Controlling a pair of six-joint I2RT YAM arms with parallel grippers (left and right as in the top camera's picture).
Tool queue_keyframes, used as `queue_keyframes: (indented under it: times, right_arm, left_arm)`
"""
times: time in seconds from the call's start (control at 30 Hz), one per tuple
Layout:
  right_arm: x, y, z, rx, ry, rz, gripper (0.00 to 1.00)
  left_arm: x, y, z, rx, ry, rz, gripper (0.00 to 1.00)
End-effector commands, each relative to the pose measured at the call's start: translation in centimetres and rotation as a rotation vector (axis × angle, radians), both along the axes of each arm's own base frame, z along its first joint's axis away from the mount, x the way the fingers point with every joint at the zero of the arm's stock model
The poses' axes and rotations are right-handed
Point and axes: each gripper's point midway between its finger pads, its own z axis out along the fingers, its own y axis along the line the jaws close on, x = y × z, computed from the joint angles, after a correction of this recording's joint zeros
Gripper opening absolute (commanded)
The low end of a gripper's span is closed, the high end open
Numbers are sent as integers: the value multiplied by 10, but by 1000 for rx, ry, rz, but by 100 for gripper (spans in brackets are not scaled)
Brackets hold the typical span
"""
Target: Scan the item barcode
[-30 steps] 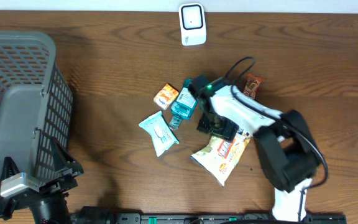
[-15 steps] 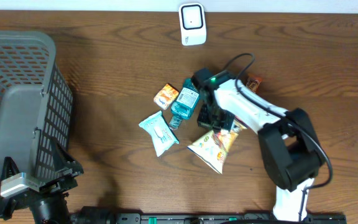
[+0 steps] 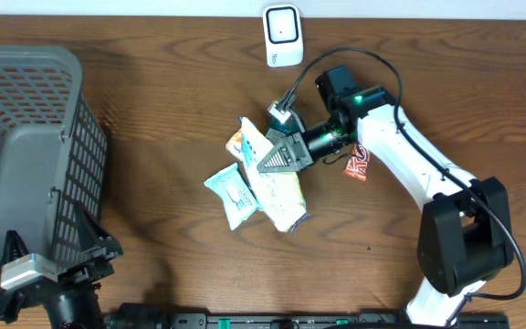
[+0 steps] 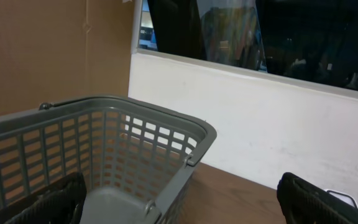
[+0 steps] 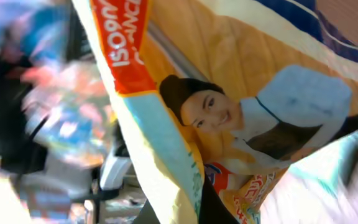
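Snack bag [image 3: 278,192] is pinched at 1 end between the closed right jaws, left jaws wide open

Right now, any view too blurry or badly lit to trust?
Overhead: sharp and evenly lit, snack bag clear. Right wrist: the bag fills about half the frame, print readable in the middle, left side and lower right corner smeared. Left wrist: basket in focus, window above it dark with reflections.
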Motion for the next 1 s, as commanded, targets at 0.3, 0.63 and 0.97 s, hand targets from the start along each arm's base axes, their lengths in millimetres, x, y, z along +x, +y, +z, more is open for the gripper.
queue_keyframes:
  times: [0.3, 0.63, 0.97]
  right_arm:
    - [-40, 32, 57, 549, -422, 260, 1]
    - [-45, 38, 58, 550, -408, 278, 1]
    - [-9, 29, 64, 333, 96, 113, 1]
  left_arm:
    - [0, 0, -3, -4, 8, -3, 98]
    - [0, 0, -3, -4, 8, -3, 98]
    - [0, -2, -3, -4, 10, -14, 98]
